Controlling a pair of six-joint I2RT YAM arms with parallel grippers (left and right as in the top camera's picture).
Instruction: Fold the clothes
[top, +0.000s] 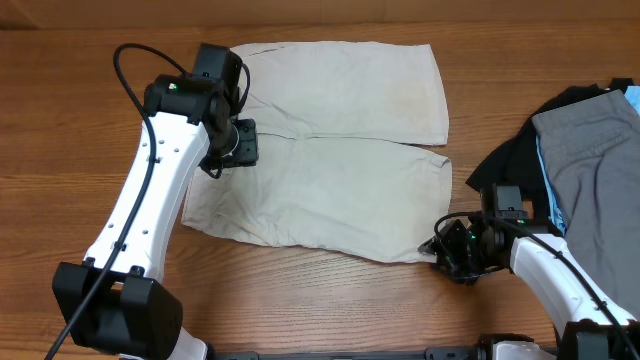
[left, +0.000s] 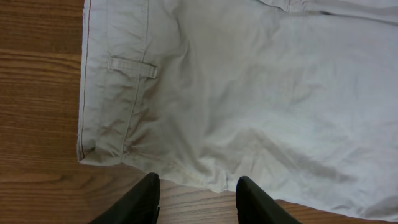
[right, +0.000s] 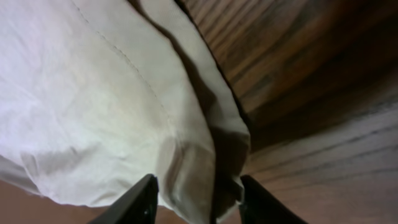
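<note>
The beige shorts (top: 330, 150) lie spread flat on the wooden table, with the waistband at the left and both legs pointing right. My left gripper (top: 238, 145) hovers over the waistband end. In the left wrist view its fingers (left: 196, 193) are open and empty, over bare wood just off the edge of the shorts (left: 249, 93), near a belt loop (left: 132, 67). My right gripper (top: 440, 248) is at the near leg's right hem corner. In the right wrist view its fingers (right: 198, 199) are open, with the hem corner of the shorts (right: 112, 106) lying between them.
A pile of other clothes sits at the right edge of the table: a grey garment (top: 590, 150) on top of a black garment (top: 515, 165), with a strip of light blue (top: 545, 170) between them. Bare wood shows in front of the shorts and to their left.
</note>
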